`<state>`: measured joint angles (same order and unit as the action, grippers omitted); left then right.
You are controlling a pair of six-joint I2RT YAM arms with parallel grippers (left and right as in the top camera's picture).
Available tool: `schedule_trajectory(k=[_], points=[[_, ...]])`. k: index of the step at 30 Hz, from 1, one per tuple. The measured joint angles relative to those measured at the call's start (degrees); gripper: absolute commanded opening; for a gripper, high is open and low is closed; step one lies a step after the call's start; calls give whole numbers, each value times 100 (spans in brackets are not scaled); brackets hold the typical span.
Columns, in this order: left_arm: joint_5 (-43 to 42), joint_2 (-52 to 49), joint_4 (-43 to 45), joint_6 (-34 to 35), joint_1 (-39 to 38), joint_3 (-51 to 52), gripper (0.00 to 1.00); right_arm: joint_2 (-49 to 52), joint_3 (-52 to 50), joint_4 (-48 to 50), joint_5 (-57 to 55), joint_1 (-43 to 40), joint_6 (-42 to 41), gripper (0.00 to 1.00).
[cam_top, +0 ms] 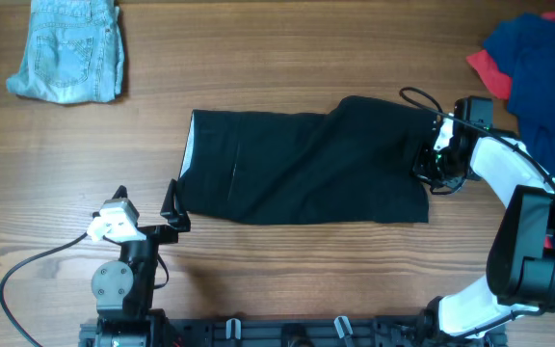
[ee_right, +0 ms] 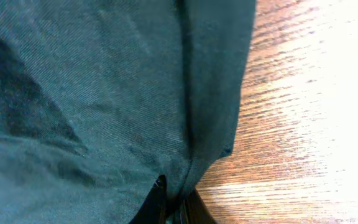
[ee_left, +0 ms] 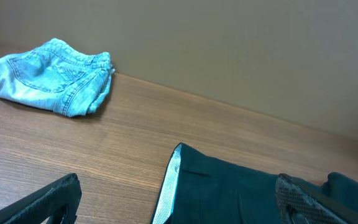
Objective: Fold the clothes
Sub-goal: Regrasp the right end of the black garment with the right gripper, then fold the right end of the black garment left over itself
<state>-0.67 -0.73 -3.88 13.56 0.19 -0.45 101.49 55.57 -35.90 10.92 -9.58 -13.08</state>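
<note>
Wooden tabletop [cam_top: 287, 289] carries a black garment [cam_top: 306, 169] lying flat at centre. We note denim shorts [cam_top: 70, 48] far left and blue and red clothes [cam_top: 538, 48] far right. Right end effector [cam_top: 438, 172] reaches low, clenched on the garment's right edge. Left end effector [cam_top: 174, 210] sits released just beside its near-left corner.

The left arm [cam_top: 128, 265] is mostly black, with a round grey disc [cam_top: 114, 282] on its lower joint and a white block [cam_top: 114, 222] near the wrist, from which a black cable [cam_top: 27, 258] runs in a loop. The left gripper [cam_top: 173, 206] has black fingers [ee_left: 303, 200] with a woven, carbon-like texture. The right arm [cam_top: 526, 241] mixes smooth white shells with boxy black housings. A thin black wire [cam_top: 417, 96] curls by its wrist, and the right gripper [cam_top: 438, 173] is black.
</note>
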Motion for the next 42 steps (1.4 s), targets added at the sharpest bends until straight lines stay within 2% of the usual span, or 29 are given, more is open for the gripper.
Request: schedule_trajectory(k=[6,12,14,19,28,31,36,42], points=[[0,0,0,0,0,0,100,-144,236,-455,-315,2,-361,4],[2,0,0,0,0,0,100,-1241,1108,-1543,-1360,2,-623,4],[0,0,0,0,0,0,100,-1530,1292,-1604,-1473,66,-568,4],[2,0,0,0,0,0,100,-1851,1423,-1707,-1453,872,-420,4],[0,0,0,0,0,0,100,-1849,1423,-925,-986,3447,-1281,4],[0,0,0,0,0,0,100,-1659,1425,-568,-782,3816,-1537,4],[0,0,0,0,0,0,100,-682,1425,350,-105,4468,-1985,4],[0,0,0,0,0,0,100,-4,1425,1231,330,4857,-2538,8]])
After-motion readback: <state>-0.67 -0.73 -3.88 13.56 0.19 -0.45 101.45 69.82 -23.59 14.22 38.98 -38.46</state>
